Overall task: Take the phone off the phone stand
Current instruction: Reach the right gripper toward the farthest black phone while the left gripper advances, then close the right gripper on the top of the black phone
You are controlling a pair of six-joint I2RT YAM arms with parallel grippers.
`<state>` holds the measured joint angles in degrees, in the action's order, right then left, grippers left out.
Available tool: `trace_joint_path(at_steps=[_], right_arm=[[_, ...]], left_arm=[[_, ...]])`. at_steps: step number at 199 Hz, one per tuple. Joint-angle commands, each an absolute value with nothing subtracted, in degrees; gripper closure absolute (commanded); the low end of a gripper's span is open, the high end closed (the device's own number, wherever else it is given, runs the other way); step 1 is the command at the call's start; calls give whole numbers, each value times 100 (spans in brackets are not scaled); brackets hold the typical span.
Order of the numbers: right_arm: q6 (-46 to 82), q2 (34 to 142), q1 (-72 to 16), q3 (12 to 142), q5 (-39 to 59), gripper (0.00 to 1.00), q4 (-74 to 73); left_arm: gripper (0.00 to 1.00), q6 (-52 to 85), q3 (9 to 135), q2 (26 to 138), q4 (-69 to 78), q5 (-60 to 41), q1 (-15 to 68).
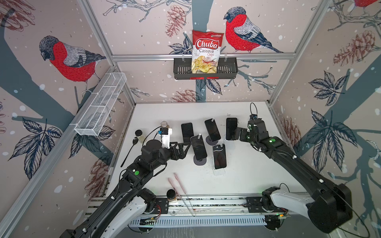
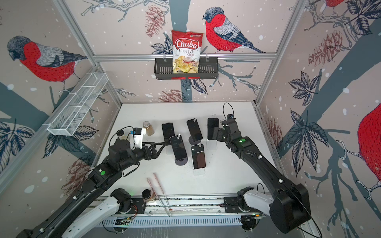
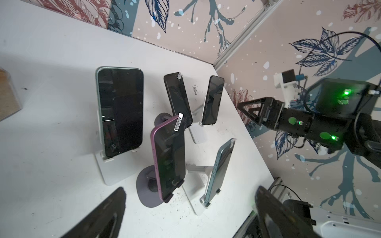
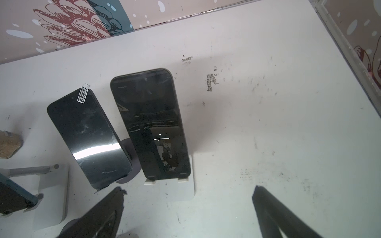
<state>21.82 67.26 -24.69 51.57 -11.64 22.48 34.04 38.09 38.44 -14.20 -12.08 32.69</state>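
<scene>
**Front rail.** Dark-lidded jar [image 1: 171,194] stands at the rail. Two pink sticks [image 1: 179,185] lie beside it on the white bench [image 1: 251,169].

**L hand** [image 3: 190,189]. Fingers spread wide, pinching nothing. It points across the bench at the purple phone [image 1: 198,147]. Wrist view shows that phone ahead of the gap btwn the fingers, clear of both. In both top views one fingertip sits just beside the phone's left edge.

**Mid bench.** Purple phone leans back on a grey round stand [image 1: 199,162], lower edge in the stand's hooks. Front phone [image 1: 219,156], blue-edged, is seated on a white stand [image 1: 219,172], just R of the purple one and nearer the rail.

**Back row, L to R.**
- Back-left phone [image 1: 187,131] is on a white stand of the same kind.
- Back-mid phone [image 1: 212,129] is on a grey round base.
- Back-right phone [image 1: 231,128] is on a white stand of the same kind.

All five screens are dark. All five phones are seated and tilted back.

**R hand** [image 4: 188,188]. Fingers spread, holding nothing. Wrist view puts the back-right phone ahead of the gap, apart from both fingers. In both top views the hand is just R of that phone.

**L side of bench.** Black spoon [image 1: 129,150], clear jar [image 1: 139,136], brown-filled jar [image 1: 164,124].

**Walls.** White wire basket [image 1: 101,107] on the L wall. Black basket [image 1: 226,70] on the back wall, chips bag [image 1: 206,51] upright in it.
</scene>
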Motion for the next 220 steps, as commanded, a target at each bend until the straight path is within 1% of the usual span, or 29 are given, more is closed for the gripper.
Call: trace_joint_path(at_steps=[1,47,78,220], right_arm=[[1955,6927,-2492,5228,-1257,1,1953],[1828,7601,-2645,5420,-973,1,1641],[1829,7926,-2723,5535,-1025,1,1535],[1545,8497,-2731,5668,-1107,1,1181]], left_arm=[[3,3357,3732,3792,-773,-1459,3262],[3,3386,3609,3481,-568,-1443,3270],[3,3487,3481,3271,-423,-1305,3267],[3,3498,3445,3523,-218,-1272,3266]])
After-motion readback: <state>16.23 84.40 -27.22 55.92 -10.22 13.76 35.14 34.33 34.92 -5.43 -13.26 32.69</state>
